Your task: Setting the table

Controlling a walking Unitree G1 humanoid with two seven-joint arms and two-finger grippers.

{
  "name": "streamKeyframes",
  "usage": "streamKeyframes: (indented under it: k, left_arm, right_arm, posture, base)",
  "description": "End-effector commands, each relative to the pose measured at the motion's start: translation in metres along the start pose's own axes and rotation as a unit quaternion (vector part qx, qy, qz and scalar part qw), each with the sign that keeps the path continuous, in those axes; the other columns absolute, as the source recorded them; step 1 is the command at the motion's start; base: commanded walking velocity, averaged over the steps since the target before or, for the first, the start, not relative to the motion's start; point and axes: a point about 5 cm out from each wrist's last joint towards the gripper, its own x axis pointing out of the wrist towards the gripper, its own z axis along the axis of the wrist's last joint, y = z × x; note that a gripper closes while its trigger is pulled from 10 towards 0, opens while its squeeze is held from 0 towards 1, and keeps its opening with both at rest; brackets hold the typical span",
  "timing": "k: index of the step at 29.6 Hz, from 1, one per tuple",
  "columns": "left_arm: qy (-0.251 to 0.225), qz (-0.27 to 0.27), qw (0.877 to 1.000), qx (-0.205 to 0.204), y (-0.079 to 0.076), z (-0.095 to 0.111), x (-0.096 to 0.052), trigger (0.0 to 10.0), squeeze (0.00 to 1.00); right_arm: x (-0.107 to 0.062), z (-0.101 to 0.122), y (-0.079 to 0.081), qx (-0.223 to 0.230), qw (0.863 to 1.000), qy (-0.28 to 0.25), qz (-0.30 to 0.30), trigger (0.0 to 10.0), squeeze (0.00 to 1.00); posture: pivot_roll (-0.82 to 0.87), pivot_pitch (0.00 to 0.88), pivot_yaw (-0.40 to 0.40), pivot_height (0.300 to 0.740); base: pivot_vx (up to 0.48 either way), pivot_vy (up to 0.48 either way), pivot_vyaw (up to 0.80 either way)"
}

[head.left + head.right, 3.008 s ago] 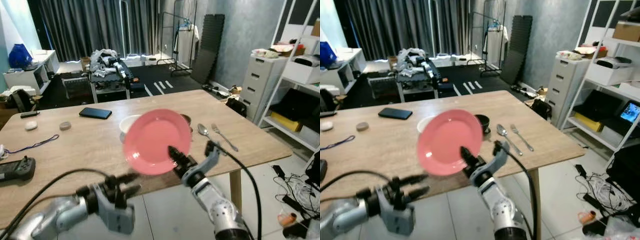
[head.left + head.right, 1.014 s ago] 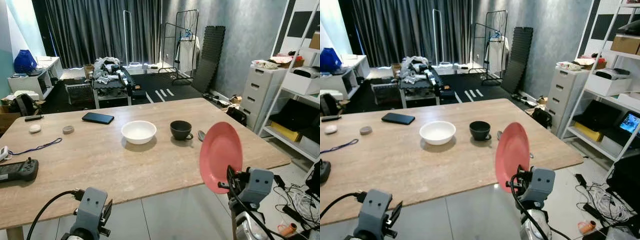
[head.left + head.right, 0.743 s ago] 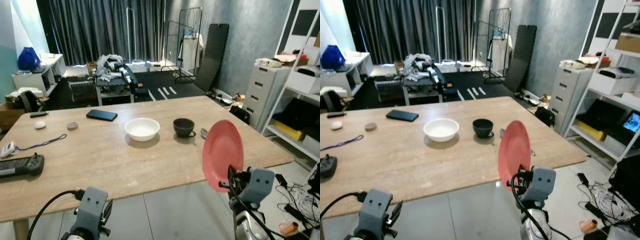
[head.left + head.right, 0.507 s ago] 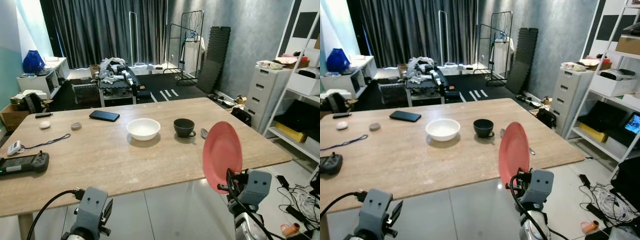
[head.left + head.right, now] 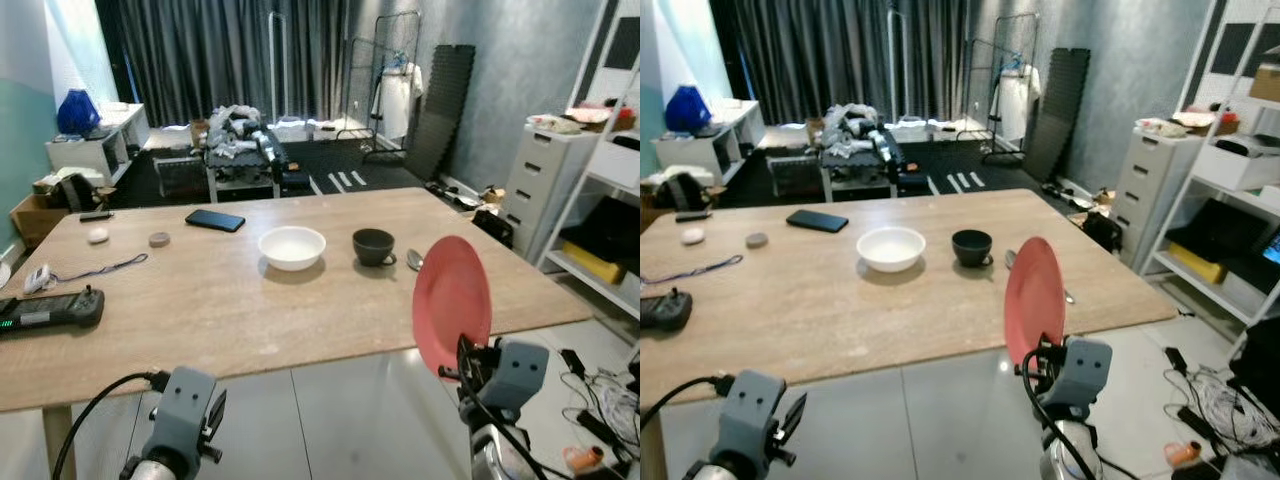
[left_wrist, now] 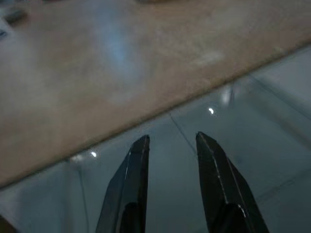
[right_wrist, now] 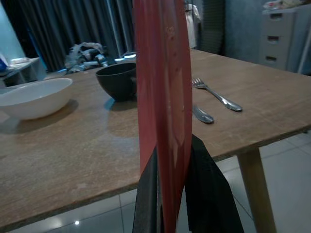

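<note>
Now the right gripper (image 7: 171, 194) clamps a pink plate (image 5: 451, 302) upright near the table's (image 5: 200, 310) right edge; left gripper (image 6: 170, 145) hangs slightly parted, empty.

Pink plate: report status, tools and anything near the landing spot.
Right tool shut on pink plate, held upright off the table edge. Left tool open, empty, low. White bowl, black cup, spoon and fork already laid nearby.

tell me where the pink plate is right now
The pink plate stands on edge, clamped in the right gripper on the robot's right, just off the wooden table's near edge, this side of the black cup and spoon.
</note>
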Motion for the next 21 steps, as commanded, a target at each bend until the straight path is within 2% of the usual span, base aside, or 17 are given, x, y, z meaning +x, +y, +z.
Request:
streamKeyframes:
  k: [1, 17, 19, 20, 21]
  left_arm:
    - [0.011, -0.002, 1.0, 0.009, 0.0, -0.005, -0.002, 10.0, 0.0]
    - [0.014, -0.017, 1.0, 0.01, -0.005, -0.006, 0.0, 10.0, 0.0]
    - [0.041, -0.068, 0.997, -0.007, -0.017, -0.013, 0.0, 10.0, 0.0]
    - [0.054, -0.106, 0.993, -0.001, -0.025, -0.017, -0.001, 10.0, 0.0]
    - [0.054, -0.106, 0.993, -0.001, -0.025, -0.017, -0.001, 10.0, 0.0]
  right_arm:
    - [-0.011, -0.02, -0.002, -0.006, 0.999, 0.052, -0.004, 10.0, 0.0]
    - [-0.012, -0.022, -0.003, -0.007, 0.999, 0.054, -0.001, 10.0, 0.0]
    - [-0.014, -0.026, -0.002, -0.012, 0.998, 0.063, 0.004, 10.0, 0.0]
    - [-0.015, -0.028, -0.003, -0.019, 0.998, 0.067, 0.003, 10.0, 0.0]
    - [-0.015, -0.028, -0.003, -0.019, 0.998, 0.067, 0.003, 10.0, 0.0]
  posture:
    - [0.08, 0.0, 0.072, 0.74]
    - [0.08, 0.0, 0.071, 0.74]
    - [0.08, 0.001, 0.067, 0.74]
    - [0.08, 0.001, 0.067, 0.74]
    - [0.08, 0.001, 0.067, 0.74]
  base:
    - [-0.375, 0.0, 0.0]
    - [-0.018, 0.0, 0.0]
    - [0.0, 0.0, 0.0]
    - [0.0, 0.0, 0.0]
    - [0.0, 0.0, 0.0]
